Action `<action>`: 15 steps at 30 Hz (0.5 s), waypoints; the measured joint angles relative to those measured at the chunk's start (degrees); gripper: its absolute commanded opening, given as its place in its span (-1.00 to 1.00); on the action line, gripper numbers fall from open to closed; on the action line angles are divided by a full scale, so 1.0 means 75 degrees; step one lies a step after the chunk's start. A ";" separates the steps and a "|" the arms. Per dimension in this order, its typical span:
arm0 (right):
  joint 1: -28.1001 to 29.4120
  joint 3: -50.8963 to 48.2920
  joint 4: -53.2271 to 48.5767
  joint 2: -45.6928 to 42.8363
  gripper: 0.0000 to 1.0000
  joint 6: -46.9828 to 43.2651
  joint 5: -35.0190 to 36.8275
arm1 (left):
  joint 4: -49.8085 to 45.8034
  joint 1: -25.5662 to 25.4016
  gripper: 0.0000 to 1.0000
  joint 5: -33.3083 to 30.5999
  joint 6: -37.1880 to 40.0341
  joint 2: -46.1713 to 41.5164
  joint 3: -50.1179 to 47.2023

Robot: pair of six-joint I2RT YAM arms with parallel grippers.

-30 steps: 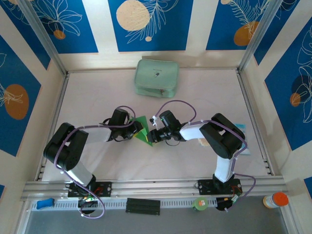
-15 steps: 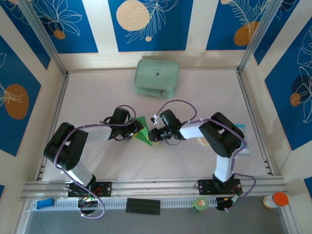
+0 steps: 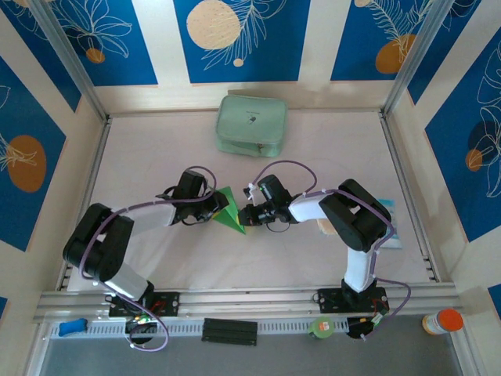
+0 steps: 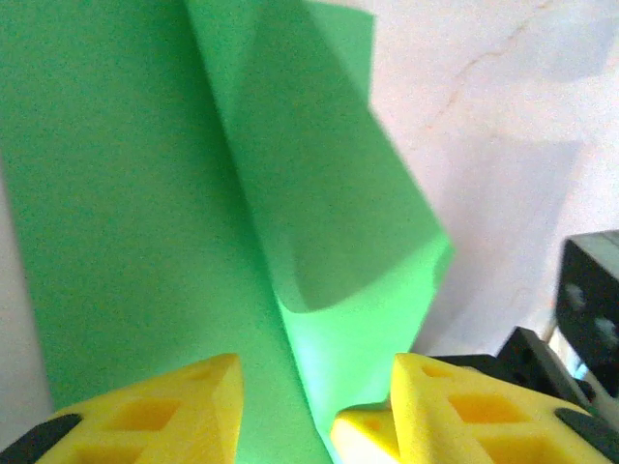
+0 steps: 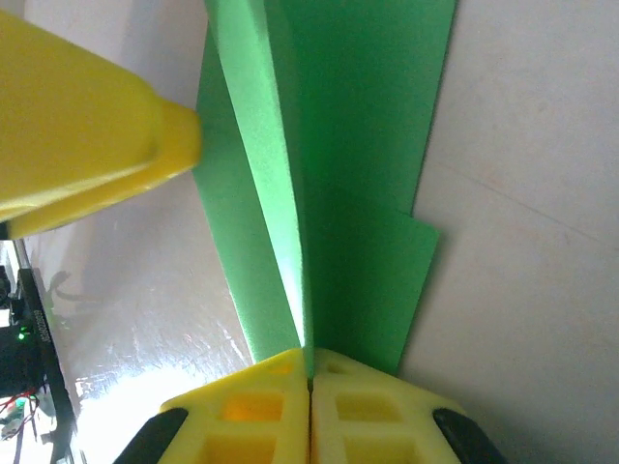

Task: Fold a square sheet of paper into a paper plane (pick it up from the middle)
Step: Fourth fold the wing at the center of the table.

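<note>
1. Shifted since a second ago: the left arm's [image 3: 102, 247] big near link sits lower and further left in the top view, while the plane [image 3: 229, 211] keeps much the same spot between the two wrists.
2. Right fingers [image 5: 256, 406] are pressed together with no gap, pinching a raised crease of the plane [image 5: 358, 145], which runs straight into the seam between them.
3. Left fingers [image 4: 174, 406] stand apart, not clamping. The green paper lies under and between them, and a fold line runs down toward the gap.
4. Seen from the left wrist, the plane [image 4: 126, 193] has one flap lifted off the desk, with a shadow across its underside.
5. Seen from the right wrist, a yellow left finger [image 5: 87, 126] hangs just beside the crease at the upper left. The paper's far edge steps inward where the layers overlap.
6. From above, the plane is a bright green triangle lying on the desk [image 3: 329, 157] near its middle. The left fingers come at it from the left and the right arm [image 3: 313, 210] from the right.
7. A pale mint pouch [image 3: 251, 124] rests well apart, against the desk's far edge.
</note>
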 measured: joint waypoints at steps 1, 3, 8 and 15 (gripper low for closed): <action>-0.0006 0.0003 -0.0003 0.0000 -0.83 0.0006 -0.0003 | 0.0044 0.0000 -0.30 0.0003 0.0041 -0.0050 0.0000; -0.0015 0.0006 0.0003 0.0017 -0.84 0.0032 -0.0038 | 0.0277 0.0000 -0.42 0.0026 0.0099 -0.0096 -0.0003; -0.0044 0.0032 -0.0015 0.0044 -0.83 0.0061 -0.0122 | 0.1087 0.0000 -0.60 0.0364 0.0064 0.0006 -0.0111; -0.0079 0.0073 -0.0055 0.0085 -0.81 0.0087 -0.0213 | 0.1973 0.0000 -0.73 0.0793 -0.0090 0.0664 -0.0163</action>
